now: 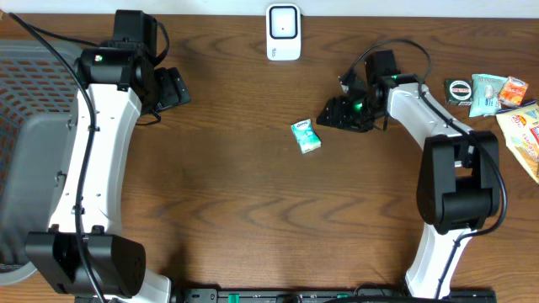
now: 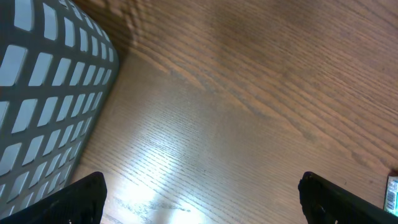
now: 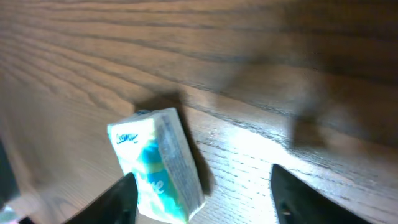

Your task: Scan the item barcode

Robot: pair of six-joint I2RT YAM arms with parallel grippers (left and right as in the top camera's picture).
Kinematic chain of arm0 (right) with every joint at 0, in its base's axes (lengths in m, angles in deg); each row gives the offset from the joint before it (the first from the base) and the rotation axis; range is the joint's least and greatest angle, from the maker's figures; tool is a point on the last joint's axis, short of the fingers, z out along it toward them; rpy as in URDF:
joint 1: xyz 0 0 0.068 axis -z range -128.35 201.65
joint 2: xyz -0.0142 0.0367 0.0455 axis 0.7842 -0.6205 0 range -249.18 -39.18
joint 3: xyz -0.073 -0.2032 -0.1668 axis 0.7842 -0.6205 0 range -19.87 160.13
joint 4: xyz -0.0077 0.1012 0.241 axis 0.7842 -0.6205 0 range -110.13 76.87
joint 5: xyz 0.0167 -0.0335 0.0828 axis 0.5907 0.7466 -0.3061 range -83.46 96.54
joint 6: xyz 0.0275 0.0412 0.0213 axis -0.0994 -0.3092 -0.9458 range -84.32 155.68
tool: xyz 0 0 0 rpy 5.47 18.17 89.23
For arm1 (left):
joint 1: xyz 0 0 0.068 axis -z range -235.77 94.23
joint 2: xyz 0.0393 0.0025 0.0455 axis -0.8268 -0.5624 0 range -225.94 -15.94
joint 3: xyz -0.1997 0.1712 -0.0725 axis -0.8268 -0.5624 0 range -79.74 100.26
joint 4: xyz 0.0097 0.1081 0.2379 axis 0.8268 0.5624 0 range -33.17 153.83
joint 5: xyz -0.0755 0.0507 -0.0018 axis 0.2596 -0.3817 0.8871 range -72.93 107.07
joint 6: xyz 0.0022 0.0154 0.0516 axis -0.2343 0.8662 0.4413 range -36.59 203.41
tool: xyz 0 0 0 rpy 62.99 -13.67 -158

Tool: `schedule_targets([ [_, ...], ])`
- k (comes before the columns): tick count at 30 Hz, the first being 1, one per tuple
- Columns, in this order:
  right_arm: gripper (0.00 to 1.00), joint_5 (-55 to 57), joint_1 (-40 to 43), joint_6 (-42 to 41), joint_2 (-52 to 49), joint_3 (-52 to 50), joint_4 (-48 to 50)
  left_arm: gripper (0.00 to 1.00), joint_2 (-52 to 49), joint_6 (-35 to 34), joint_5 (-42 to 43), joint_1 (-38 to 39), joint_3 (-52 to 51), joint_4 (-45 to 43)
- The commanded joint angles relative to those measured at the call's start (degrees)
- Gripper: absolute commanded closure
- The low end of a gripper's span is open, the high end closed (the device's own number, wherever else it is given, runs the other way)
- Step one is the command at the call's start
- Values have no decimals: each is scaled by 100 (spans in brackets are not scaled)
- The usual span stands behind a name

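A small teal-and-white packet (image 1: pixel 306 135) lies on the wooden table near the middle, below the white barcode scanner (image 1: pixel 284 32) at the back edge. My right gripper (image 1: pixel 341 112) hovers just right of the packet and is open, holding nothing. In the right wrist view the packet (image 3: pixel 155 165) rests on the wood close to the left finger (image 3: pixel 118 199), and the right gripper (image 3: pixel 205 202) has its jaws spread with bare wood on the other side. My left gripper (image 1: pixel 173 88) is far off at the back left, open and empty (image 2: pixel 211 205).
A grey mesh basket (image 1: pixel 25 93) fills the left side and shows in the left wrist view (image 2: pixel 43 81). Several snack packets (image 1: pixel 497 93) and a small dark box lie at the far right edge.
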Motion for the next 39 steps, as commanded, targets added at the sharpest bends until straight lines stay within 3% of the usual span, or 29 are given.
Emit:
schedule_targets([
  [1,33,155,-164,306,155,4,-13,2,-26,9,-92,-15,13,17],
  [5,35,157,-358,352,155,2,37,2,-26,9,-92,-15,13,17],
  [9,48,240,-656,520,153,2,151,2,-26,9,-92,-15,13,17],
  [18,50,1001,-1075,726,140,2,190,2,-26,9,-92,-15,13,17],
  [28,54,1115,-1147,719,-17,-2,186,2,-26,9,-92,-15,13,17],
  [31,64,1113,-1154,612,-131,-2,186,2,-26,9,-92,-15,13,17],
  [34,88,960,-1165,616,-223,-2,164,2,-26,9,-92,-15,13,17],
  [36,99,787,-1178,616,-236,-2,162,2,-26,9,-92,-15,13,17],
  [39,99,588,-1182,616,-234,-2,164,2,-26,9,-92,-15,13,17],
])
